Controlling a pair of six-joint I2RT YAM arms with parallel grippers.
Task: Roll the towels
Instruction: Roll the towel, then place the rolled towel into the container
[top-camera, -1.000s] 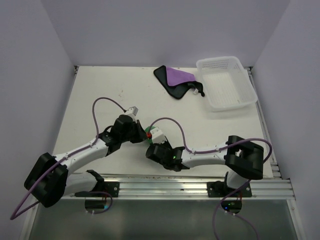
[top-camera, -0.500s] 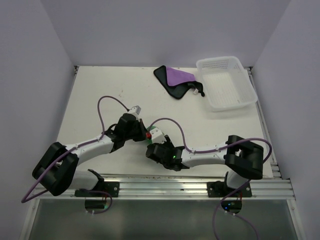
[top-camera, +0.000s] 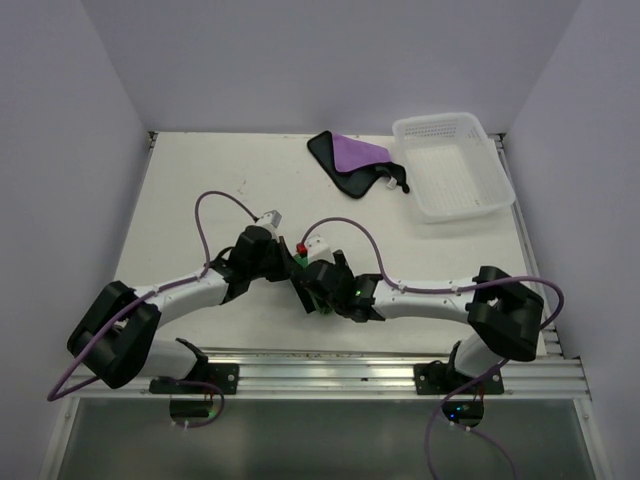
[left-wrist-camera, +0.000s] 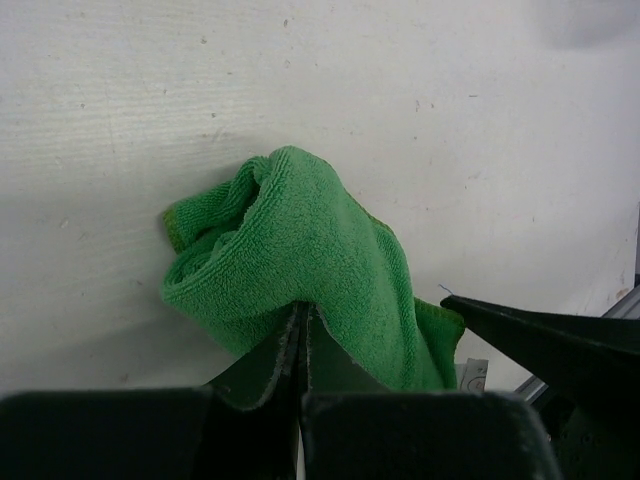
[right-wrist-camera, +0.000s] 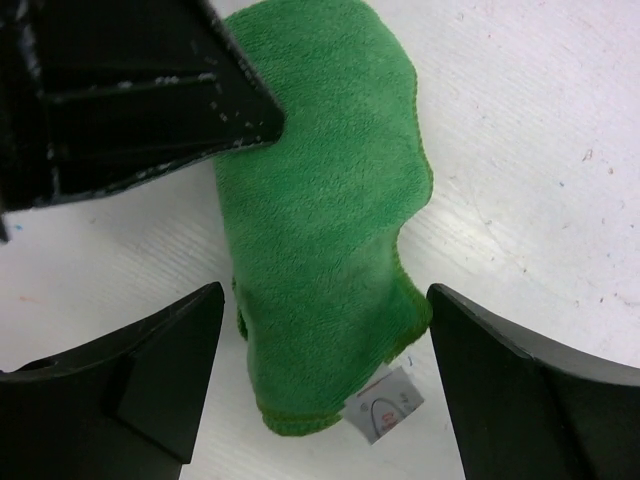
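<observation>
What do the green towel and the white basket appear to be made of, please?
The green towel looks like soft microfibre or terry cloth, matte, judging by its fuzzy looped pile. The white basket is probably rigid moulded plastic, slightly glossy, given its fine lattice walls.

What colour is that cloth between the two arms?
The cloth is bright green, clearest in the right wrist view.

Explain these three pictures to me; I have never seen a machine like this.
Two robot arms are bolted to a white table. One picture looks down from above; the other two come from a camera on each wrist. The left gripper is shut, pinching a crumpled bright green cloth towel. The right gripper stands open, its fingers either side of that towel, not gripping it. At the far edge lie a purple towel with black backing and, beside it, a white plastic lattice basket.
</observation>
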